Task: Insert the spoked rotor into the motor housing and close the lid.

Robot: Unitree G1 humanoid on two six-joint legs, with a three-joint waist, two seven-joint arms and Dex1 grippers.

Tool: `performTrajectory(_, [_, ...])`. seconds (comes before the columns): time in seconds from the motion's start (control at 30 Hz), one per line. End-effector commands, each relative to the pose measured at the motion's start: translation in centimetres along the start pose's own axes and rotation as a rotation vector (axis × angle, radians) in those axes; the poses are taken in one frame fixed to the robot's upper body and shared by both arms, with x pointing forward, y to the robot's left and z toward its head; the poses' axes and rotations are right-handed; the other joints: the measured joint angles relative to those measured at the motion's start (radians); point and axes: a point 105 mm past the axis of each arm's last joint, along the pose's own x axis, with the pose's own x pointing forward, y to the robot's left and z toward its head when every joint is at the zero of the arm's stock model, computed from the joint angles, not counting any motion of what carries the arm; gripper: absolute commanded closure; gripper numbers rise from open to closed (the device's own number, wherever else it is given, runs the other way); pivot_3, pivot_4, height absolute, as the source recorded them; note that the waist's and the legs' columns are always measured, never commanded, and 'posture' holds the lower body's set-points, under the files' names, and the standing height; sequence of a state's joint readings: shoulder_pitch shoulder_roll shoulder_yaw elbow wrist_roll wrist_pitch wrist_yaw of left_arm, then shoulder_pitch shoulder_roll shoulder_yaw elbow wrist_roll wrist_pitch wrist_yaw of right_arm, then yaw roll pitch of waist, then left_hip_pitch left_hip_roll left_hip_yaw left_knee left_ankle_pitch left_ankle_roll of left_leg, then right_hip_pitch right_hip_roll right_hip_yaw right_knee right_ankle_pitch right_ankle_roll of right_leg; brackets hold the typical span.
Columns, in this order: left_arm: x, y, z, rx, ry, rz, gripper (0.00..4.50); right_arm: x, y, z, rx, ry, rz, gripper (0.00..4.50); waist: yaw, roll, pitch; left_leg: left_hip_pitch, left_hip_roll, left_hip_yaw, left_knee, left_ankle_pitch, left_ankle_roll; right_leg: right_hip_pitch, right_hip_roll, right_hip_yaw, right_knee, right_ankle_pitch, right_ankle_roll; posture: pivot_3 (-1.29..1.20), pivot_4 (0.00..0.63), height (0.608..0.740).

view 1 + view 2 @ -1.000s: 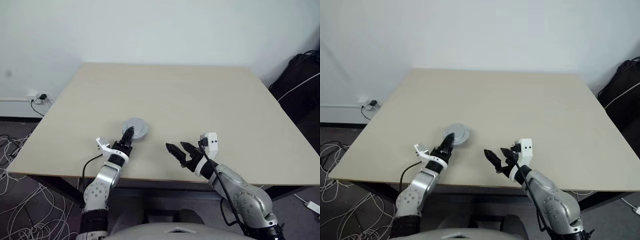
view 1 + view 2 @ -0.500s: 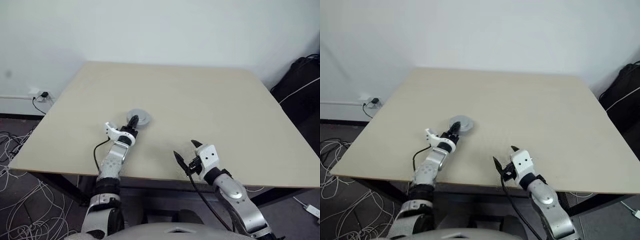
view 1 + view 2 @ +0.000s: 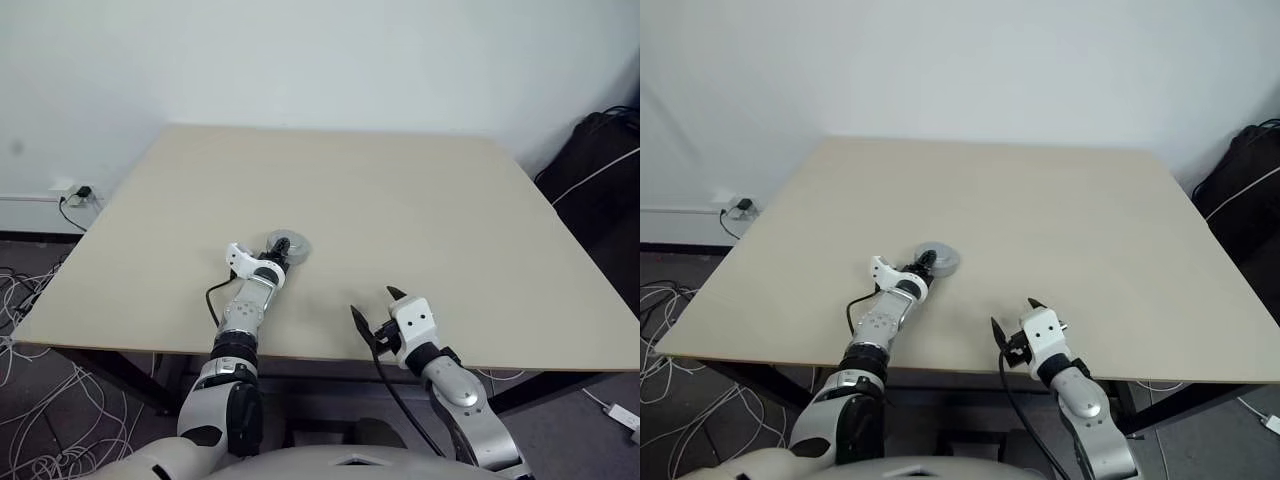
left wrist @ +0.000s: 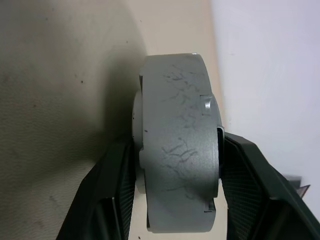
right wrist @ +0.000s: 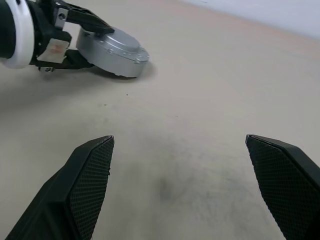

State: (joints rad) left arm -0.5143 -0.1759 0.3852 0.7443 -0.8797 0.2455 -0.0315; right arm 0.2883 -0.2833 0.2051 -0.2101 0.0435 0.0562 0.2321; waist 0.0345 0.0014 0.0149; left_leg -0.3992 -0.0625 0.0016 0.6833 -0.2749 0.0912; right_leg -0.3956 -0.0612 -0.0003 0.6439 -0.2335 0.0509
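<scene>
Left end effector [image 3: 281, 252] fingers clamped on either side of the motor housing [image 3: 291, 244] on the table [image 3: 400, 210], right end effector [image 3: 374, 307] spread wide, well apart.

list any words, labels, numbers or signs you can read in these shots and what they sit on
None can be read.
The small pale sticker on the left claw's wrist: any print is too blurred to read.
The grey round assembly between the left claw's fingers: scratch marks, no lettering.
The white block on the right claw's wrist: dark dots, no text.
The table: no markings.
</scene>
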Motion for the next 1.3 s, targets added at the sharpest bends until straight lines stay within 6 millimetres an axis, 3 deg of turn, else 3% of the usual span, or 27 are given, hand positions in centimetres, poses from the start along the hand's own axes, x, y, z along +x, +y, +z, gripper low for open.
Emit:
performTrajectory(0.03, [0.3, -1.0, 0.0, 0.020, -0.014, -0.008, 1.11, 0.1, -0.5, 0.8, -0.010, -0.024, -0.019, 0.00, 0.000, 0.000, 0.000, 0.000, 0.000, 0.000, 0.000, 0.000, 0.000, 0.000, 0.000, 0.000, 0.000, 0.000, 0.000, 0.00, 0.000, 0.740])
performTrajectory(0.17, [-0.6, 0.4, 0.3, 0.028, -0.016, 0.024, 0.04, 0.2, -0.2, 0.7, -0.007, -0.014, -0.010, 0.00, -0.007, 0.002, -0.002, 0.003, 0.001, 0.000, 0.000, 0.000, 0.000, 0.002, 0.000, 0.000, 0.001, 0.001, -0.001, 0.00, 0.000, 0.740])
performTrajectory(0.4, [-3.8, 3.0, 0.0, 0.103, 0.083, 0.033, 0.04, 0.2, 0.2, 0.3, 0.029, 0.010, 0.003, 0.00, -0.023, 0.003, -0.004, 0.004, 0.001, 0.000, -0.002, 0.000, -0.001, 0.001, 0.001, 0.001, 0.001, 0.001, -0.001, 0.00, 0.000, 0.740])
performTrajectory(0.6, [-7.3, 3.7, 0.0, 0.209, 0.181, -0.038, 0.04, 0.1, 0.0, 0.0, 0.109, 0.014, -0.014, 0.00, -0.024, 0.010, -0.014, 0.005, 0.001, 0.000, -0.004, -0.001, -0.001, 0.001, 0.000, 0.003, 0.001, -0.003, -0.008, 0.00, 0.000, 0.740])
performTrajectory(0.8, [-9.9, 2.4, 1.1, 0.644, 0.101, -0.154, 0.04, 0.1, -1.8, 0.7, 0.253, -0.054, -0.158, 0.00, -0.020, 0.012, -0.013, 0.005, 0.001, 0.000, -0.004, -0.001, -0.001, 0.001, -0.001, 0.003, 0.001, -0.004, -0.009, 0.00, 0.000, 0.740])
performTrajectory(0.97, [-11.2, 1.2, 1.3, 0.942, -0.071, -0.225, 0.04, -0.3, -2.3, 1.0, 0.162, -0.097, -0.196, 0.00, -0.016, 0.014, -0.011, 0.004, 0.001, 0.002, -0.005, -0.001, -0.001, 0.000, -0.001, 0.005, 0.001, -0.004, -0.009, 0.00, 0.000, 0.740])
performTrajectory(1.1, [-11.9, 0.9, 0.8, 1.174, -0.203, -0.260, 0.04, -0.7, -2.1, 0.1, 0.131, -0.094, -0.201, 0.00, -0.013, 0.014, -0.010, 0.004, 0.001, 0.003, -0.007, -0.001, -0.001, -0.002, -0.001, 0.006, 0.000, -0.004, -0.010, 0.00, 0.000, 0.740])
performTrajectory(1.3, [-12.5, 1.5, 0.7, 1.342, -0.361, -0.231, 0.04, -1.3, -3.2, -0.9, 0.100, -0.096, -0.273, 0.00, -0.006, 0.016, -0.009, 0.004, 0.001, 0.005, -0.010, -0.001, -0.001, -0.003, -0.001, 0.007, 0.000, -0.004, -0.010, 0.00, 0.000, 0.740])
